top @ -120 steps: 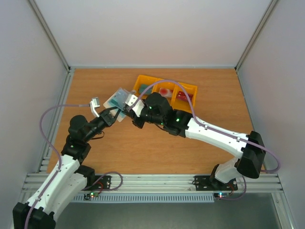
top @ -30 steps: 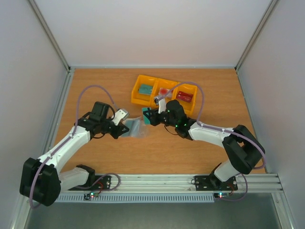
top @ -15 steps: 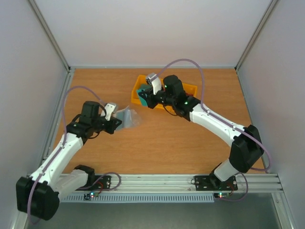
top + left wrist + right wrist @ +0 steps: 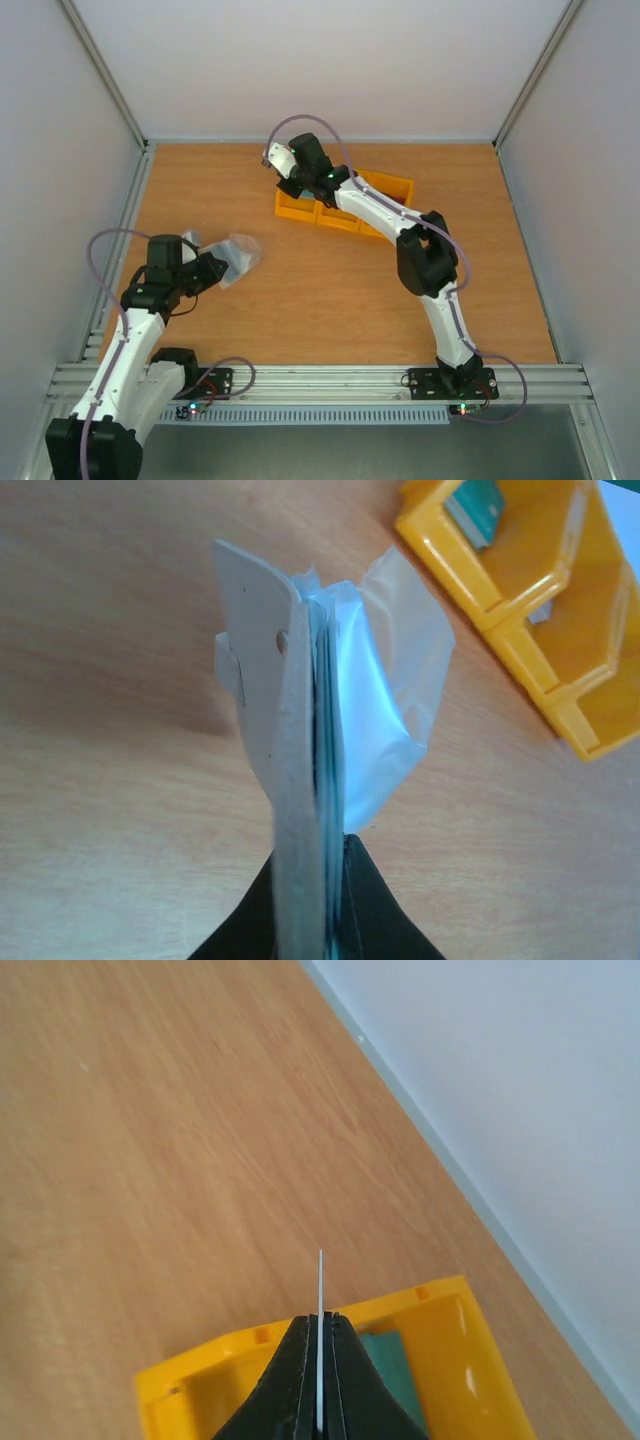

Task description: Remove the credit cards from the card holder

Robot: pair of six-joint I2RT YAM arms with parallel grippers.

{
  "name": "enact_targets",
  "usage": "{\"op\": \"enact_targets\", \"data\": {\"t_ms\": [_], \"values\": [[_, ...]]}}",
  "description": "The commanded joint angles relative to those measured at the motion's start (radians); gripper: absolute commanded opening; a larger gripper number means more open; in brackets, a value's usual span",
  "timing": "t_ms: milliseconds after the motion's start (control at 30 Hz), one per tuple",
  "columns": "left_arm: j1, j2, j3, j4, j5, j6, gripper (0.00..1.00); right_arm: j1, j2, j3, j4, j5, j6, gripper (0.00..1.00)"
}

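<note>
Left pincer (image 4: pixel 318 905) is clamped narrow on the lower edge of the card holder (image 4: pixel 300 760), which it has drawn back to the left side of the bench (image 4: pixel 330 290), leaves splayed; whether cards remain inside cannot be told; right pincer (image 4: pixel 320 1322), a second ago beside the holder at mid-bench, has swung away to the yellow tray (image 4: pixel 440 1310) and is shut on a thin card (image 4: pixel 320 1280), seen edge-on, above the left compartment where a teal card (image 4: pixel 385 1360) lies; judgement: one more card extracted, release pending.
</note>
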Motion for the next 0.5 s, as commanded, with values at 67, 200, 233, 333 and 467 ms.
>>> {"op": "enact_targets", "data": {"t_ms": [67,200,233,333,467], "values": [[0.035,-0.03,-0.034,0.057,0.008,-0.141,0.0,-0.012,0.179,0.187,-0.079,0.172,-0.241,0.01],[0.035,-0.031,-0.03,0.065,0.0,-0.121,0.0,-0.013,0.214,0.183,-0.053,0.229,-0.307,0.01],[0.036,-0.031,-0.031,0.071,0.001,-0.12,0.0,-0.014,0.219,0.179,-0.05,0.237,-0.331,0.01],[0.037,-0.032,-0.032,0.079,0.005,-0.119,0.0,-0.018,0.235,0.164,-0.034,0.263,-0.408,0.01],[0.037,-0.028,-0.032,0.09,0.008,-0.118,0.0,-0.034,0.265,0.18,-0.034,0.284,-0.466,0.01]]}}
